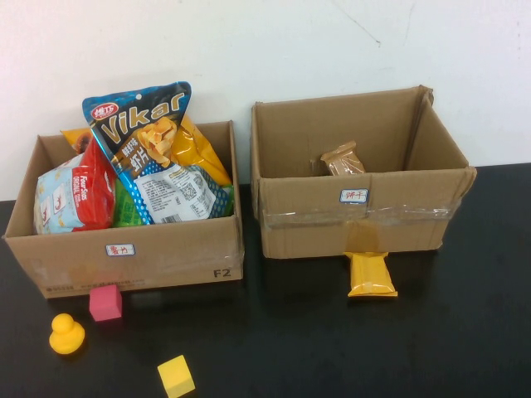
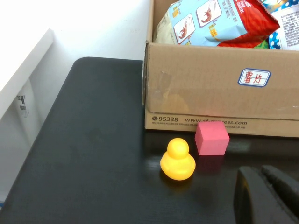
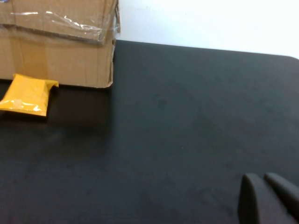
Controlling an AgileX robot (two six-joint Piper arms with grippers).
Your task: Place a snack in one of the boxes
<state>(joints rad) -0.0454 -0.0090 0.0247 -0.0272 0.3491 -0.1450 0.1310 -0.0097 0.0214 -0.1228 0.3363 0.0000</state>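
Black tabletop (image 1: 332, 348) carries everything here. On it stand 2 open cardboard boxes side by side against the white wall. The left box (image 1: 166, 257) is crammed with chip bags, a big Vikar bag (image 1: 153, 145) sticking up above the rim, so it seems the sorted store for chips, judging by its small label. The right box (image 1: 398, 215) is nearly empty, holding only 1 small brown packet (image 1: 343, 159) at the back; it has room to spare and looks the likelier target.

The snack to move is the yellow packet (image 1: 371, 275), lying flat on the table and touching the front wall of the right box, just under the label. It sits within reach of the right arm.

Smaller clutter lies in front of the left box: a pink cube (image 1: 105, 302) touching the box front, a yellow rubber duck (image 1: 66, 333) just beside it, and a yellow cube (image 1: 176, 376) nearer the robot.

Neither arm shows in the high view. The left gripper (image 2: 268, 196) is held high near the duck and the right gripper (image 3: 268, 198) sits over bare table well apart from the packet, each with its fingers pressed together and holding nothing.
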